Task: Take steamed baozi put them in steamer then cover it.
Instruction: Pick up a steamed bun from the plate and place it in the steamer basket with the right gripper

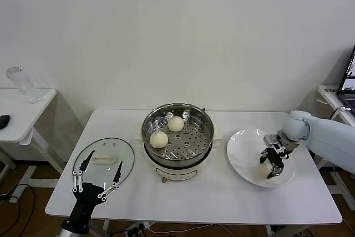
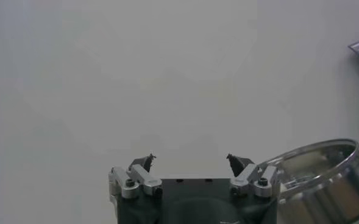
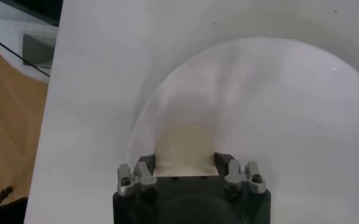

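The steel steamer [image 1: 177,135] stands mid-table with two cream-white baozi [image 1: 176,123] [image 1: 158,139] on its perforated tray. My right gripper [image 1: 272,162] is low over the white plate [image 1: 242,144], closing on a third baozi [image 1: 263,171]. In the right wrist view that baozi [image 3: 185,143] fills the gap between the fingers of the right gripper [image 3: 185,161]. The glass cover [image 1: 104,162] lies flat at the table's left. My left gripper [image 1: 97,185] is open and empty over its near edge. In the left wrist view the left gripper [image 2: 191,159] shows with the steamer [image 2: 325,164] beside it.
A side table at the left carries a glass jar [image 1: 22,84] and a dark object [image 1: 3,120]. Another desk with a laptop [image 1: 348,79] stands at the right. Cables lie on the floor by the table's front.
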Controlling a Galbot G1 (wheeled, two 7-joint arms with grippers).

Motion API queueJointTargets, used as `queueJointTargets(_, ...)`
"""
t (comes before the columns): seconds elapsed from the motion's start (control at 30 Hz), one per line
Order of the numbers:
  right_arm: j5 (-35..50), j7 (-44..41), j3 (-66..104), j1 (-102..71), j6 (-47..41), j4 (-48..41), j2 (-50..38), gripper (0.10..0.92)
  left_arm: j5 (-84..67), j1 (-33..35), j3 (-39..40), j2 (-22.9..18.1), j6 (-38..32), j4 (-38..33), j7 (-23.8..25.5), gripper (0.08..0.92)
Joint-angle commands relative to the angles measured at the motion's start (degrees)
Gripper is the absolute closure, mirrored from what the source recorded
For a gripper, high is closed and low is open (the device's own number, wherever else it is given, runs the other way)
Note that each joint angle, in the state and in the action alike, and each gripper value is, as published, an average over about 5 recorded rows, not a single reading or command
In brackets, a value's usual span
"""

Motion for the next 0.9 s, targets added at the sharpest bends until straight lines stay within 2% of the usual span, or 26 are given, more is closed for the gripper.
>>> queueJointTargets(0.03,1.2,-2.4,-3.5,14.9,4.2,2.8,1.5,0.366,0.0,0.0,0.1,0.2,-0.1,-0.3,0.0,0.177)
queueJointTargets(0.17,2.2,-3.5,-6.4,26.6,11.2,4.0,6.0,0.367,0.0,-0.1,0.4,0.3,-0.1,-0.5,0.0,0.177)
queueJointTargets(0.4,2.2,-3.4,-7.9,36.9,21.3,9.8,17.4,0.364,0.1,0.2,0.7,0.3,-0.2,-0.9,0.0,0.177)
queueJointTargets(0.6,-0.4,-2.0,-6.0,35.3,24.2,15.8,24.1,0.364,0.1,0.8,0.4,0.3,-0.6,-1.2,0.0,0.177)
queueJointTargets(0.9,-12.2,2.1,-6.8,28.3,29.7,20.3,28.1,0.371,-0.1,0.7,0.2,0.2,-0.9,-1.1,-0.1,0.177)
